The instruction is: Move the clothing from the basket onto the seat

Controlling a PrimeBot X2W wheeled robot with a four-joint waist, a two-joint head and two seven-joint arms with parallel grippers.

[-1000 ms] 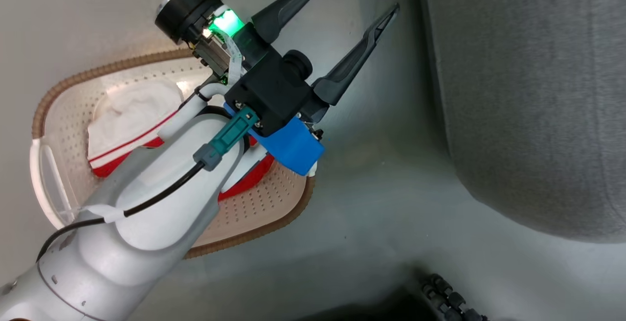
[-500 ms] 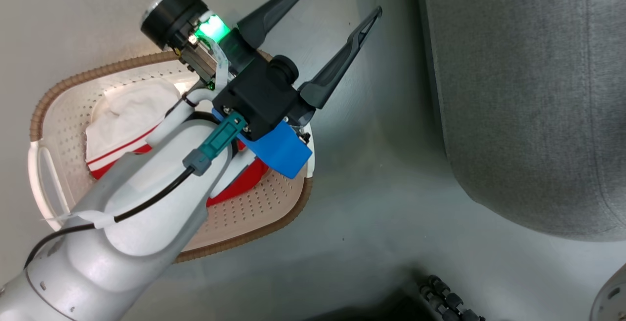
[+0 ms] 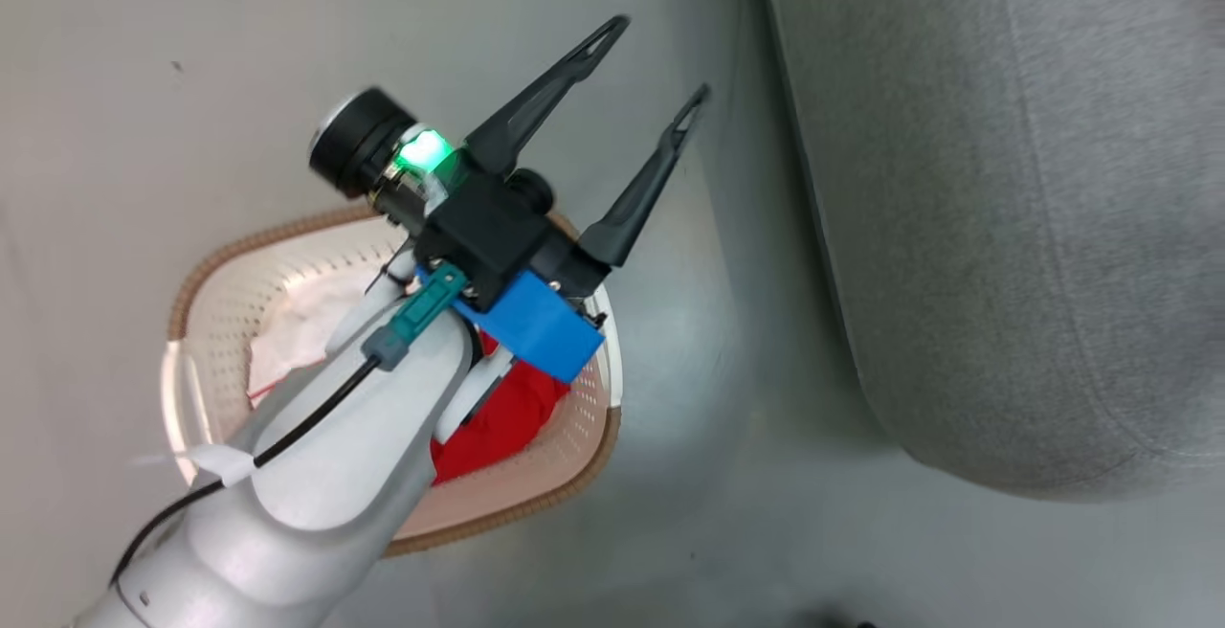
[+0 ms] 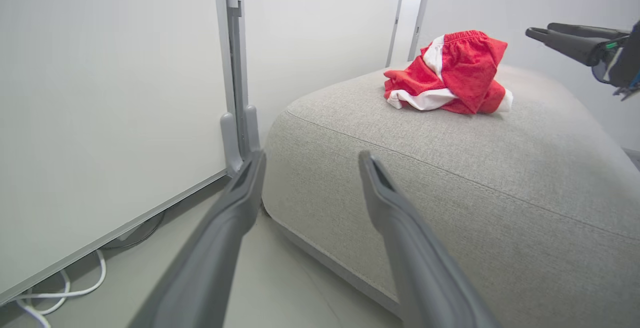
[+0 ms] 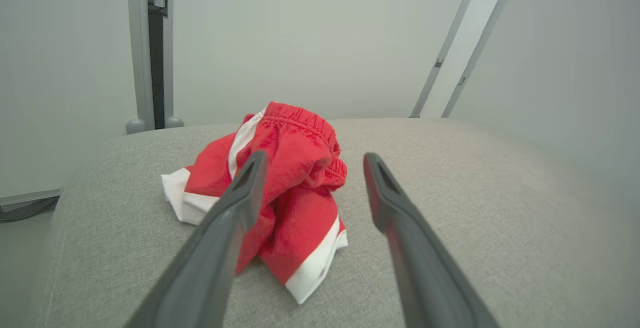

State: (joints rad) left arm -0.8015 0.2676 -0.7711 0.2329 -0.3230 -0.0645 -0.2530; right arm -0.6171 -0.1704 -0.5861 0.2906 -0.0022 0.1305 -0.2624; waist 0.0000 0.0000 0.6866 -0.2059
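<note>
- Done: one red garment (image 5: 300, 153) lies on the seat (image 5: 475, 193); the right fingers (image 5: 400, 228) are spread and empty, just beside it.
- The left fingers (image 3: 545, 97) are spread and empty, near the basket (image 3: 230, 322).
- Remaining: more clothing (image 3: 507, 417) in the basket.

From the head view, the basket (image 3: 536, 504) sits on the floor (image 3: 746, 532) at seven o'clock, with clothing (image 3: 507, 417) in it. The left arm (image 3: 316, 475) lies over the basket. The left gripper (image 3: 658, 58) is past its rim toward twelve o'clock, above the floor. The seat (image 3: 1005, 226) lies at three o'clock, apart from the basket.

In the left wrist view, a garment (image 4: 450, 73) lies on top of the seat at one o'clock. The right gripper (image 4: 537, 33) is near it at two o'clock. A cable (image 4: 60, 293) lies on the floor at eight o'clock, below the wall (image 4: 100, 93).
</note>
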